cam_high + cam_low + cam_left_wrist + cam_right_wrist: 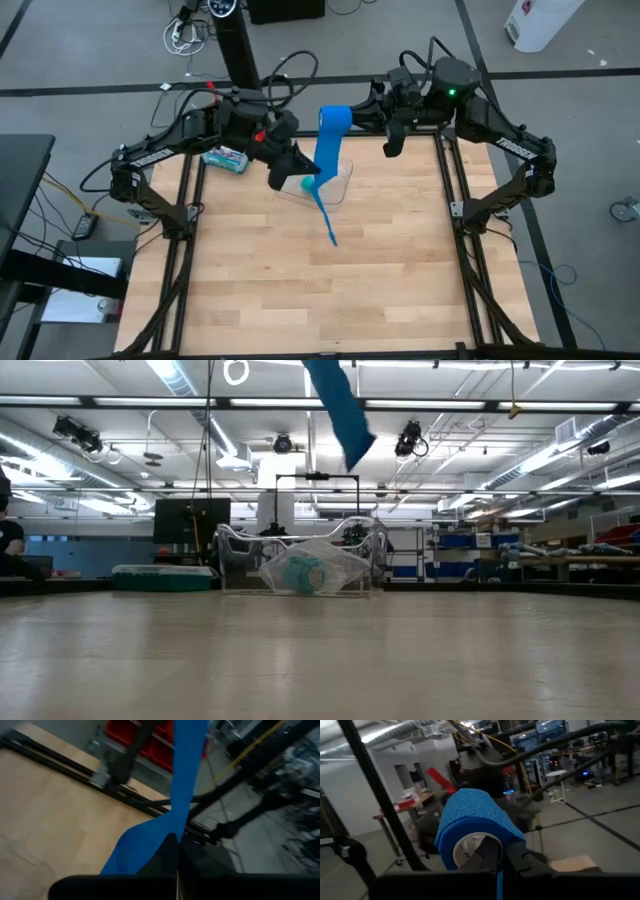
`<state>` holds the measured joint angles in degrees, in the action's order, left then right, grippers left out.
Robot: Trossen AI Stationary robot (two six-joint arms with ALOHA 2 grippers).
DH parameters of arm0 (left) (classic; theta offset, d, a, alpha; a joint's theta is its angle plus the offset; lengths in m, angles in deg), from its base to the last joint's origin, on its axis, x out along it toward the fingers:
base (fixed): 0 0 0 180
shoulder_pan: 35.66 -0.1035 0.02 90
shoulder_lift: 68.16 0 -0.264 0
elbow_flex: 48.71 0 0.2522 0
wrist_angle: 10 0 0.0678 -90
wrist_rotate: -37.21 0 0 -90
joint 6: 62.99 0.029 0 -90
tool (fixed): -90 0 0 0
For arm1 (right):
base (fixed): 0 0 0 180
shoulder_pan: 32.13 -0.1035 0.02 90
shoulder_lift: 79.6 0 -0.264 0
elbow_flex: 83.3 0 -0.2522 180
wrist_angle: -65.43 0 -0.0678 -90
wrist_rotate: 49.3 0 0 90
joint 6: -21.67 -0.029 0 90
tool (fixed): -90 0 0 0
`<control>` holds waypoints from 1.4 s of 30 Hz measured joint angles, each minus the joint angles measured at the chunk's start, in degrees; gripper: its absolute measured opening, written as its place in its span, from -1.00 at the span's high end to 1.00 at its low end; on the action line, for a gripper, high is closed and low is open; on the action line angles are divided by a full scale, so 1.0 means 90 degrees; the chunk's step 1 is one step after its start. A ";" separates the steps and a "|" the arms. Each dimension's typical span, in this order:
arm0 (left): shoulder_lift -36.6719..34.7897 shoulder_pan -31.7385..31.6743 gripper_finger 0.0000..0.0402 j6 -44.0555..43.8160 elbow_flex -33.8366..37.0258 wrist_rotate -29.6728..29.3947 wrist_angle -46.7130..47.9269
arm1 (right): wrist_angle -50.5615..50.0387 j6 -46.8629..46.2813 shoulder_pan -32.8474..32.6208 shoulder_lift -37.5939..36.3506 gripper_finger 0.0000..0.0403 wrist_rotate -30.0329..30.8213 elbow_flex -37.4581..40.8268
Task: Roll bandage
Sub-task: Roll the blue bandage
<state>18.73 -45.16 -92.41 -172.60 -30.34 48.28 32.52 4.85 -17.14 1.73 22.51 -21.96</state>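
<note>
The bandage is a bright blue strip, part of it wound into a roll [470,815] on a white core. My right gripper [497,857] is shut on that roll, high above the table's far edge [335,120]. From the roll the strip [325,160] runs down to my left gripper [308,180], which is shut on it. The strip's free tail [331,232] hangs below. In the low view only that hanging strip [340,410] shows, well clear of the table. My left gripper pinches the strip's middle part [167,827] between its two shut fingers, across the strip's width. The strip runs up and away toward the roll, and its tail hangs slack below the fingers, clear of the table. My right gripper holds the roll at its open end, with the fingertips [487,852] at the lower rim of the white core [467,847]. Whether a finger reaches inside the core I cannot tell. The fingers come in level from the table's right side. The roll is lifted clear.
A clear plastic container [335,188] stands below the strip at the table's far middle, with a small teal roll [300,573] inside. A green-and-white box [225,158] lies at the far left. The near half of the wooden table [320,300] is bare.
</note>
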 joint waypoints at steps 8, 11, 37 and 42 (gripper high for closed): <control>0.0002 0.0017 0.98 -0.0596 0.0000 0.0554 -0.0232 | -0.0771 0.0698 0.0238 0.0001 1.00 0.0148 -0.0001; 0.0002 0.0017 0.98 -0.0774 0.0000 0.0757 -0.0482 | -0.0859 0.0828 0.0234 0.0001 1.00 0.0236 0.0001; 0.0005 -0.0439 0.97 -0.1978 0.0000 0.1085 -0.2158 | -0.1723 0.1038 -0.0748 0.0003 1.00 0.0401 0.0001; 0.0005 -0.0450 0.97 -0.1975 0.0000 0.1033 -0.2158 | -0.1732 0.1015 -0.0822 0.0001 1.00 0.0206 0.0001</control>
<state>18.78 -49.21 -110.19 -172.60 -21.05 28.86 16.93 13.98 -24.54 1.74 24.37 -21.96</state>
